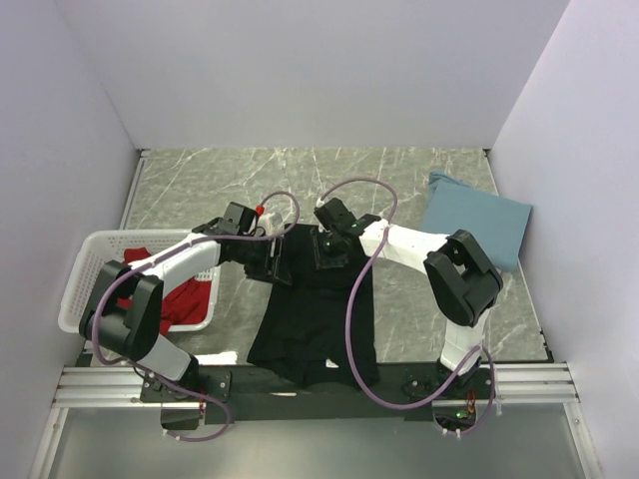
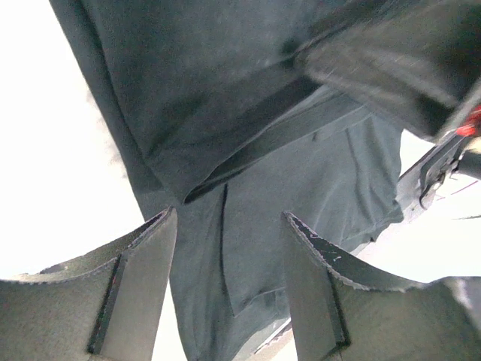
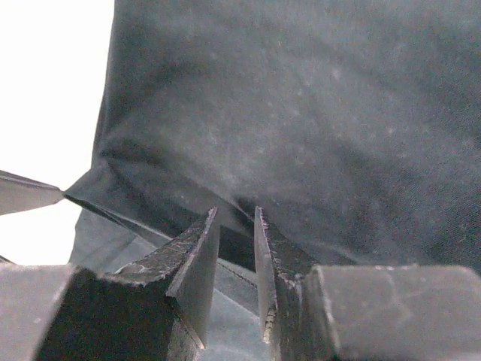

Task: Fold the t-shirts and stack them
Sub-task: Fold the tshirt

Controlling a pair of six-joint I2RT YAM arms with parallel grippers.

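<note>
"Three t-shirts showed in the overhead view. The black t-shirt [image 1: 312, 324] lay as a long narrow strip down the middle of the bench [image 1: 419, 180], its near end reaching the front edge by the arms' bases. The dusty-blue t-shirt [image 1: 479, 222] lay flat at the far right, well apart from it."

"And the red one?"

"The red t-shirt [image 1: 190, 301] was bunched inside the white latticed basket [image 1: 85, 267] at the left edge of the bench."

"Could you tell from up there what the arms were doing?"

"Only roughly. Both sat over the far end of the black t-shirt, the left gripper [image 1: 276, 261] at its left edge and the right gripper [image 1: 327, 249] just beside it. Their fingers were too small to read there, but the wrist cameras settled it. The left gripper [image 2: 229, 214] had its fingers [image 2: 143, 263] wide apart above the black cloth, holding nothing, with a fold and a hem running across below. The right gripper [image 3: 237, 214] had its fingers [image 3: 197, 259] almost together. They were pinching a ridge of the black t-shirt, and creases fanned away from the tips."

"Did the wrist cameras catch the basket?"

"No, that showed only from above, like the other two shirts. Up close it was all black cloth and glare-white bench."
</note>
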